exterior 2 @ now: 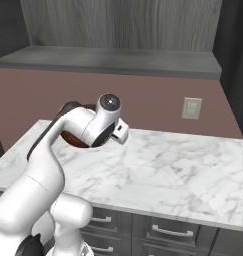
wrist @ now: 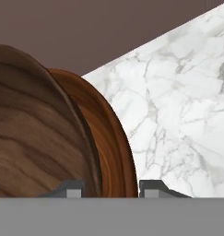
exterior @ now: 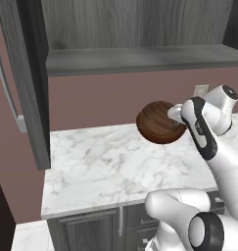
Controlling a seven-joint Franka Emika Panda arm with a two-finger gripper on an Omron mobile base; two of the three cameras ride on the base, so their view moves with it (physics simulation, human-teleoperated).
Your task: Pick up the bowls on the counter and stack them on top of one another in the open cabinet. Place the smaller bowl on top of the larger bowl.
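Gripping the wall of the wooden bowl (exterior: 158, 122), my hand (wrist: 109, 190) has its two dark fingertips (wrist: 69, 189) set narrowly on either side of the rim, one against the striped inner side and the other on the outer wall. From the left base view I see the bowl lifted clear of the tabletop (exterior: 106, 166), hanging in the air in front of the brown-pink wall, with the hand coming in from its right side. It is tipped: the hollow inside, with its dark grain stripes, faces up and toward that camera, so the mouth points the same way. A round bowl has no long axis that I can name; its rim plane is tilted.

From the right base view the arm's white wrist covers most of the bowl, and I can make out just a dark brown sliver of it under and behind the wrist, above the left end of the marble.

Overhead, the open cabinet (exterior: 140, 34) shows its flat grey shelf (exterior: 140, 59), well above the bowl, and its tall dark door (exterior: 32, 83) hangs open at the left. An outlet plate (exterior 2: 192, 108) sits on the wall to the right.
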